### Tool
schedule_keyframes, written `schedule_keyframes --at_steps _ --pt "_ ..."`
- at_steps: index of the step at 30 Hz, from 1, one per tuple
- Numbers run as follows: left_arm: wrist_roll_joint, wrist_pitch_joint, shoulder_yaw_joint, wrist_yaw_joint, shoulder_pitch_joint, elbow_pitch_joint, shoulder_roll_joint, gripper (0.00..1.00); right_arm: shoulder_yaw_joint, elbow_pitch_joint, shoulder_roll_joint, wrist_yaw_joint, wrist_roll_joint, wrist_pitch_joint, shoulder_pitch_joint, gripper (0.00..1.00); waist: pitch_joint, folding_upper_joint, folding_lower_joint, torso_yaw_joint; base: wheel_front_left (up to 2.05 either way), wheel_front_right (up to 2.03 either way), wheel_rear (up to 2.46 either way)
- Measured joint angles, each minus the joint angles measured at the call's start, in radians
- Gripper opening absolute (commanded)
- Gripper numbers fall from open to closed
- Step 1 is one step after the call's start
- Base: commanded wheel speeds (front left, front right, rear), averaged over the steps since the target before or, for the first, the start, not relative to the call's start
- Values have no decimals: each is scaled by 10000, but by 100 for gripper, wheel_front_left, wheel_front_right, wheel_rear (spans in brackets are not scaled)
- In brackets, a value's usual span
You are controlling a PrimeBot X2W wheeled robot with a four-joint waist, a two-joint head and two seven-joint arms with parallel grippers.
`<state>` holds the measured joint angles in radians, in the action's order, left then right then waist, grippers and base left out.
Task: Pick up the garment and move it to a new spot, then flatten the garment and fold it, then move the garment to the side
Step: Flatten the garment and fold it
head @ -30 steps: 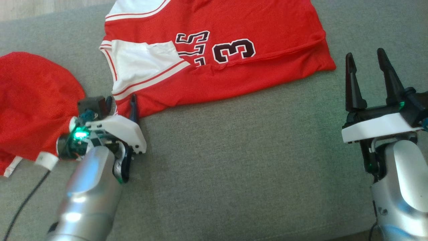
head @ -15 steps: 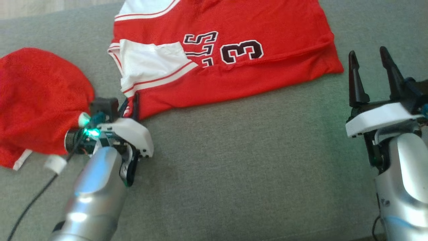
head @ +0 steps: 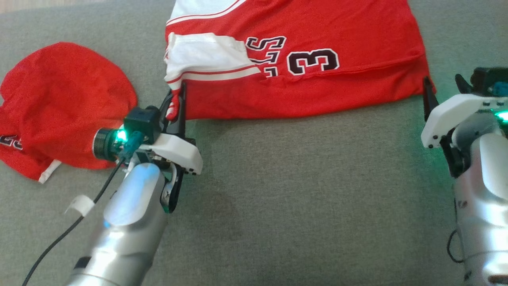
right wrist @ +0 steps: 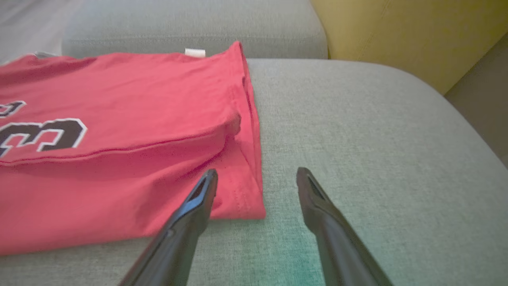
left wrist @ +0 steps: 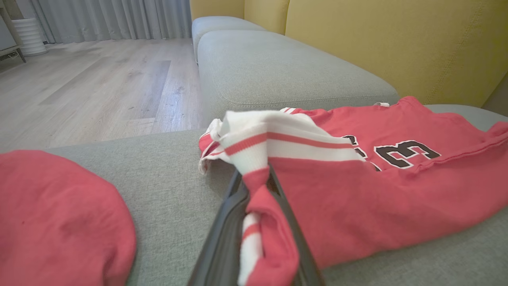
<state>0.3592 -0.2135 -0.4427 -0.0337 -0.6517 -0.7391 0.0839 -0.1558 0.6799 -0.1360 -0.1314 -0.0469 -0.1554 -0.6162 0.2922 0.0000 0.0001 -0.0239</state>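
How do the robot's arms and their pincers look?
The left forearm and right forearm are silver shells. The left pincer and right pincer have two long, dark, pointed fingers on a white housing with a green light. A black cable with a white tag runs by the left arm.

The jersey (head: 317,91) runs off the head view's top edge, and its folded white sleeve (head: 206,53) covers part of the lettering (head: 266,55) beside the 3. On the left gripper (head: 176,93) the fingertips are buried in the pinched fold. The right gripper (head: 442,87) is half hidden behind its own white housing (head: 448,115). The second garment (head: 67,103) is cut by the left edge. In the right wrist view the tag (right wrist: 195,52) on the far hem is too small to read.
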Motion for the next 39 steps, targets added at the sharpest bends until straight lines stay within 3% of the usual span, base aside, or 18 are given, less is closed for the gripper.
schedule_keyframes --at_steps 6,11,12,13,14,26,39 --pt "-15 8 -280 67 -3 380 -59 0 -1005 1386 33 0 -1237 -573 -860 100 221 0 0 282 0 0 0" --pt "-88 10 -447 69 -12 736 -136 0 -1193 2270 -165 -2 -2303 -920 -1606 100 495 0 -1 580 0 0 0" --pt "-86 10 -451 69 -13 757 -136 0 -1179 2451 -234 0 -2374 -1022 -1778 95 531 0 -1 626 0 0 0" --pt "-86 10 -454 67 -15 765 -134 0 -1116 2629 -313 0 -2395 -1104 -1926 33 558 0 -1 674 0 0 0" --pt "-86 10 -460 59 -14 767 -132 0 -1058 2775 -362 0 -2393 -1101 -2045 0 573 0 -1 712 0 0 0" --pt "-19 100 -464 -19 33 623 13 0 -261 4103 -775 -2 -2029 -543 -2334 0 157 0 0 631 0 0 0" --pt "232 685 -681 -13 979 150 276 0 1593 5559 -1290 -2 -581 -531 -2313 0 -1188 0 -2 175 0 0 0"
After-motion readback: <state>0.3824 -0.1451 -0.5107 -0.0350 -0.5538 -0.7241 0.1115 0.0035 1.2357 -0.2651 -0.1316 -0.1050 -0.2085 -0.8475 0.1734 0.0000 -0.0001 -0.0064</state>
